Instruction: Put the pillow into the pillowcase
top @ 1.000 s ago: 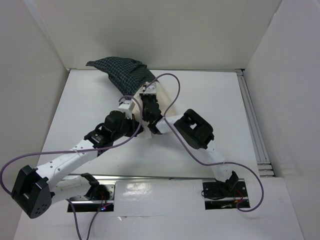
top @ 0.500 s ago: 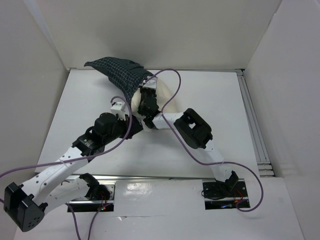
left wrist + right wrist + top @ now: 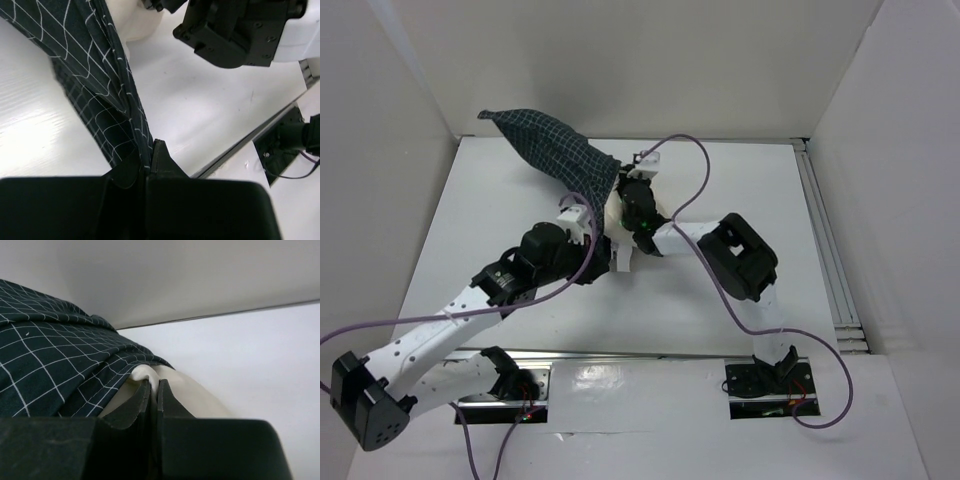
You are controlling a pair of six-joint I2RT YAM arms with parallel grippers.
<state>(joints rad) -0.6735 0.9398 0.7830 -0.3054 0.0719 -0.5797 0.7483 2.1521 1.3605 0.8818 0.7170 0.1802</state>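
The dark checked pillowcase [image 3: 552,150] stretches from the back-left corner down to both grippers. The cream pillow [image 3: 614,213] pokes out of its lower end, mostly covered by the cloth. My left gripper [image 3: 148,151] is shut on a fold of the pillowcase [image 3: 95,65] at its edge, and the pillow [image 3: 131,20] shows beyond it. My right gripper [image 3: 154,384] is shut on a pinch of the pillow [image 3: 195,395], with the pillowcase [image 3: 50,365] draped over it on the left. In the top view the left gripper [image 3: 586,206] and right gripper [image 3: 632,192] sit close together.
White walls close in the table at the back, left and right. A metal rail [image 3: 822,250] runs along the right side. Purple cables [image 3: 692,150] loop over both arms. The right arm's black body [image 3: 235,30] hangs just beyond the left gripper.
The right gripper has turned a little, nearly in place. The left arm still has its gripper beside it. The pillowcase is pulled longer, its far corner further back-left.
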